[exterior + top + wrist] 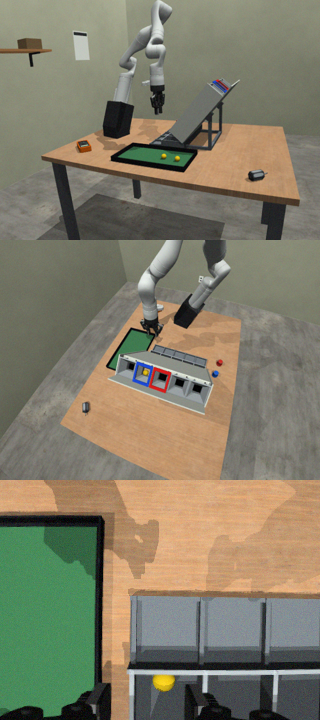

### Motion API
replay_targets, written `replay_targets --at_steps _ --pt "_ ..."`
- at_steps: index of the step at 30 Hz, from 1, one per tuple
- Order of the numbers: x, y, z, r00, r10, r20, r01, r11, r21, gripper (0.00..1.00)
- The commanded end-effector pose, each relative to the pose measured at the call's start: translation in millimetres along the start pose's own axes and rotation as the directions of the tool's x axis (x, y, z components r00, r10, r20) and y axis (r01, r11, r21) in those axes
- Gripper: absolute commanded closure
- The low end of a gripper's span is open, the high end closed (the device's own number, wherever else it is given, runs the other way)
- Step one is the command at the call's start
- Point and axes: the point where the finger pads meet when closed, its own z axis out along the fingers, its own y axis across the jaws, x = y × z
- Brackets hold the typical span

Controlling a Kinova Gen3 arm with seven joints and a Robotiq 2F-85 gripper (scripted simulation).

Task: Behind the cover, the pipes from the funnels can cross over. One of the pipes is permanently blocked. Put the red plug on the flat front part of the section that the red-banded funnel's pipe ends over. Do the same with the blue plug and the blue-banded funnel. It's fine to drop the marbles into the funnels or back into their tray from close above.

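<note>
1. Against plain olive walls (77, 265) (258, 51), on a wooden table (144, 426) (232, 160) (200, 510).
2. Red plug (219, 362) and blue plug (215, 373) apart from the row of sections (169, 352) (165, 138) (167, 622), beside its far end from the green tray (111, 367) (147, 163) (100, 600); not yet placed.
3. In the blue-banded funnel (140, 383) (219, 87), a yellow marble (145, 372); probably held up there by the blocked pipe. No marble visible in the red-banded funnel (168, 382) (223, 85).
4. Behind the front flats, in the end section nearest the tray, another marble (163, 682); likely the result of a test drop, though impossible to tell from which funnel.
5. With pipes hidden by the sloping cover (165, 362) (199, 111), likely need to settle blue's outlet by elimination, testing the other funnels.
6. In the tray, two marbles (163, 156) (177, 158), perhaps spares for testing.
7. Above the tray's corner and the gap beside the sections, gripper (152, 335) (158, 113) (147, 700) pointing straight down, fingers about half open, nothing between them; probably kept narrow for reaching small things.
8. Beyond, arm arched high from its black base (182, 317) (117, 121), wrist bent downward.
</note>
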Motion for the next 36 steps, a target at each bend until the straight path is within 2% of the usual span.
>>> replay_targets --at_steps 1,5,6,10,17,22,23,36 --pt "1 -2 0.1 1.000 0.003 0.001 -0.003 1.000 0.000 0.50" --pt "1 -2 0.1 1.000 0.003 0.001 -0.003 1.000 0.000 0.50" --pt "-33 -61 13.9 1.000 0.002 0.001 -0.002 1.000 0.000 0.50" --pt "-37 -71 16.6 1.000 0.002 0.001 -0.002 1.000 0.000 0.50" --pt "-71 -130 29.9 1.000 0.002 0.001 -0.002 1.000 0.000 0.50" --pt "-71 -130 29.9 1.000 0.002 0.001 -0.002 1.000 0.000 0.50" --pt "-94 -171 39.7 1.000 -0.002 0.019 0.002 1.000 0.021 0.50" --pt "-94 -171 39.7 1.000 -0.002 0.019 0.002 1.000 0.021 0.50"
